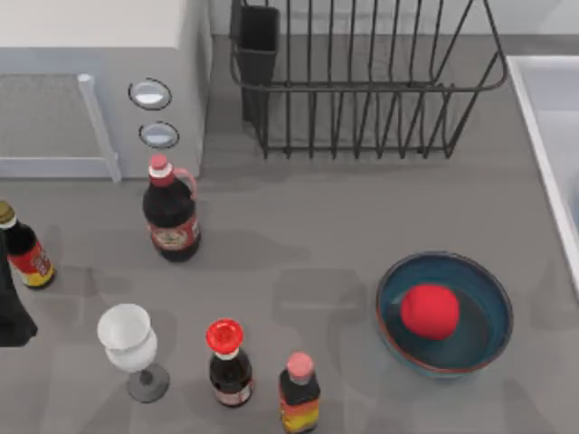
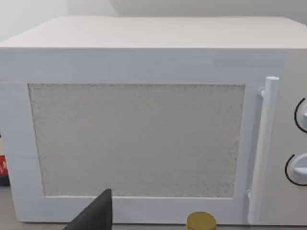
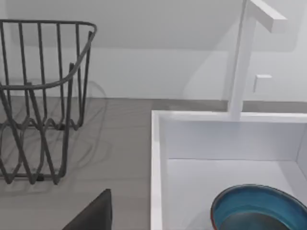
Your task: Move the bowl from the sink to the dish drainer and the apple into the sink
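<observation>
**Task items.** Apple (image 1: 429,310): red, resting inside a teal bowl on the worktop (image 1: 298,262), near its right edge and just beside the sink (image 1: 543,136) rim. This look-alike vessel is not the one to move. The bowl (image 3: 259,208) named by the task lies in the sink basin below the white tap (image 3: 244,57). Dish drainer (image 1: 362,81): black wire, at the back edge, empty, cutlery cup (image 1: 257,45) at its left corner.

**Arms.** Left AgileX arm (image 1: 14,307) sits at the worktop's left edge, facing the microwave (image 2: 144,120). Neither gripper's opening, nor anything held, can be told; a dark finger tip shows in each wrist view.

**Hazards.**
- Confusing the two bowls would likely send the wrong one to the drainer.
- Lifting the apple from a deep curved bowl may let it roll or tip the rim.
- The tap could obstruct a lift from the basin.

**Writing.** Bottle labels (image 1: 174,237) are red and yellow; no text is legible.
</observation>
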